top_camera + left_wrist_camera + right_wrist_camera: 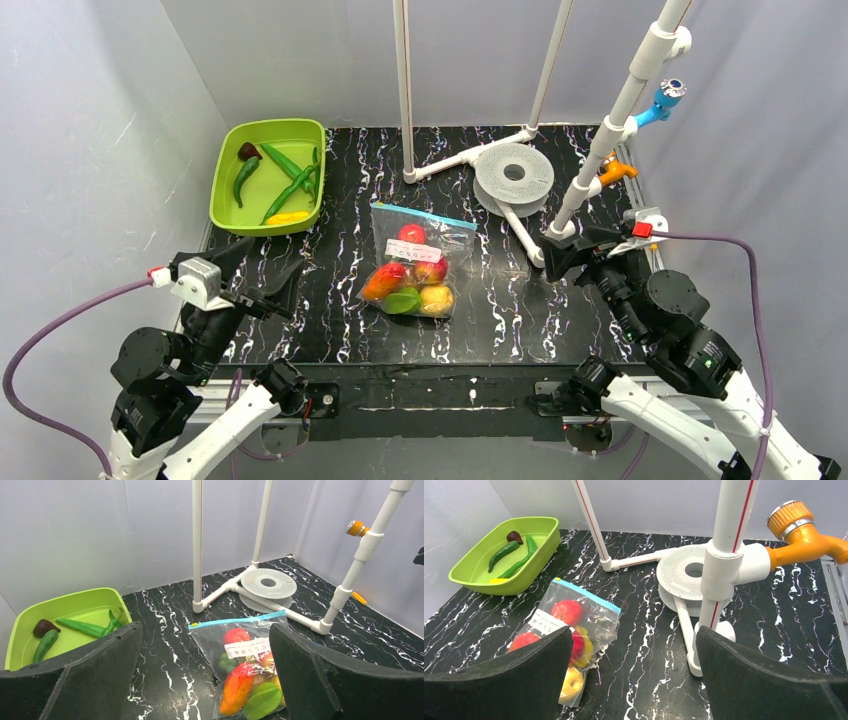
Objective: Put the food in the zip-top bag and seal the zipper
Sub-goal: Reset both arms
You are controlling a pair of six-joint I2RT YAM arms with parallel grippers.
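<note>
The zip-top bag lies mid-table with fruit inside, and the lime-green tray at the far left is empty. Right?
No: the lime-green tray holds green chillies, as the top external view shows. The zip-top bag does lie mid-table with fruit inside.

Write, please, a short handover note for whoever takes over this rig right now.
Left gripper: fingers open, empty, at the near left of the table.
Right gripper: fingers open, empty, beside the white pipe stand on the right.
Zip-top bag: lying flat mid-table, zipper along its far edge.
Done: several fruit pieces are inside the bag.
Left: green peppers and a few other pieces lie in the lime-green tray. Whether the zipper is fully closed cannot be told, so check it and press it shut if needed.
</note>
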